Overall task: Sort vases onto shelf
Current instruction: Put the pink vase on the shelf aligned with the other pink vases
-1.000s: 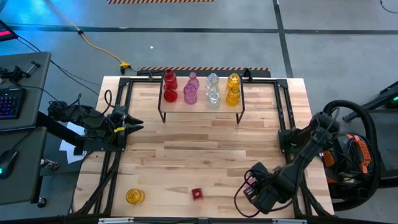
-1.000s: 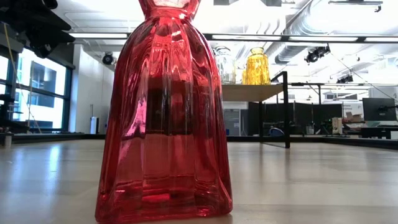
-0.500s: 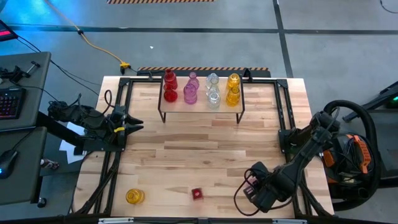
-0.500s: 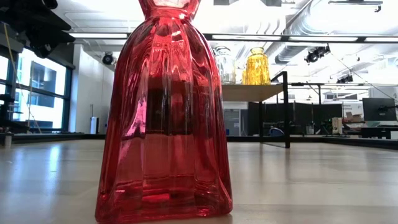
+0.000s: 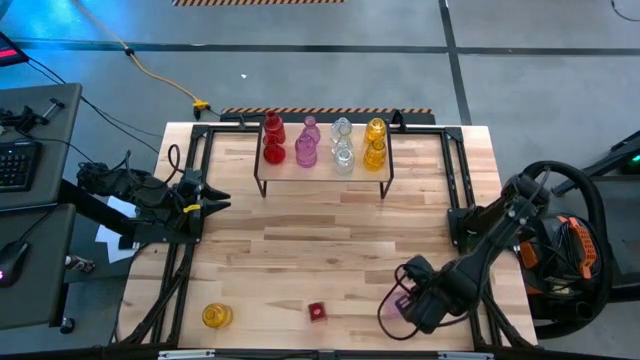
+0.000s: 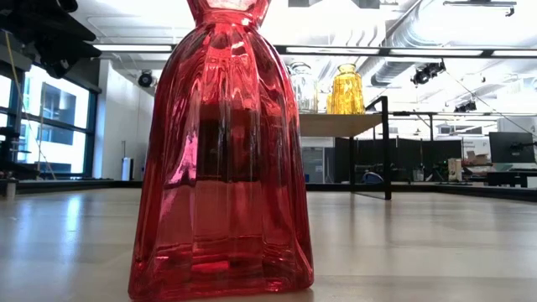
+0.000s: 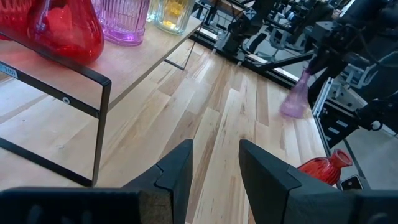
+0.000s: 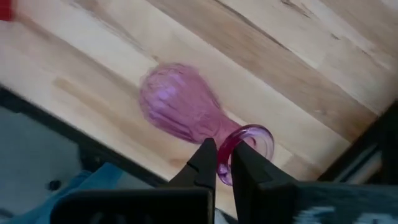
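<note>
The shelf [image 5: 322, 158] stands at the table's far middle with several vases on its plank: red [image 5: 273, 140], pink [image 5: 307, 145], clear [image 5: 343, 147] and yellow [image 5: 375, 144]. A red vase [image 5: 317, 312] stands at the near edge and fills the low view [image 6: 222, 151]. A yellow vase [image 5: 216, 316] stands near the near-left corner. My right gripper [image 5: 405, 303] is at the near right, shut on a pink vase [image 8: 180, 106]. My left gripper [image 7: 216, 168] waits open at the table's left edge [image 5: 215, 200]. My right gripper pinches the pink vase between its two fingers at the lip of the flared mouth [image 8: 249, 144]. The fingers [image 8: 207, 158] come from above, pointing down. The vase hangs below them, neck up and a little tilted [image 7: 294, 99]; whether its base is clear of the table, I cannot tell.
Black frame rails run along the table's left and right sides [image 5: 455, 190]. A broad stretch of bare wood [image 5: 320, 240] lies between the shelf and the near edge. Cables and a keyboard [image 5: 15, 165] sit beyond the left side.
My right gripper, shut on the pink vase, has moved a little toward the far edge, and the vase has gone with it. The other vases have stayed in place.
</note>
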Robot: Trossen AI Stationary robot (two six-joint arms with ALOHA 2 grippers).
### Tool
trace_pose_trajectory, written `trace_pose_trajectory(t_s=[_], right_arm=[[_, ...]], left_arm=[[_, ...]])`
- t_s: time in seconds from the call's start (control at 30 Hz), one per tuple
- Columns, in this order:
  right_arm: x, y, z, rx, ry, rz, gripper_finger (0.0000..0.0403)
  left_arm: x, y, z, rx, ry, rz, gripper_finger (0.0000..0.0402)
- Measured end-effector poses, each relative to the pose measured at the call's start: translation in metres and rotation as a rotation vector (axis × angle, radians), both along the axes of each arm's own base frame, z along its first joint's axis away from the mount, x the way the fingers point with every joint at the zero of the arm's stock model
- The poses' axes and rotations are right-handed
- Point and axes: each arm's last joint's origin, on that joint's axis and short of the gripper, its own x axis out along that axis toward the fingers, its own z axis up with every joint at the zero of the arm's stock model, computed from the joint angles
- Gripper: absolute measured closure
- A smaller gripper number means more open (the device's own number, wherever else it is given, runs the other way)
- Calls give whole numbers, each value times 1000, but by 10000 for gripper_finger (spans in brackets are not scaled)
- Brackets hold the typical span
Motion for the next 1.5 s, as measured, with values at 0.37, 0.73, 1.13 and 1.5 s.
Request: trace_pose_trajectory(t_s=[0.37,0.73,1.13,1.5], right_arm=[[2,-28,17,-9,-6,47,402],[29,-69,43,-72,-95,242,403],[66,-135,72,-235,-214,528,403],[90,-183,87,-393,-319,779,403]], left_arm=[[0,0,0,0,0,0,282],[0,0,0,0,0,0,282],[0,0,0,0,0,0,282],[0,0,0,0,0,0,282]])
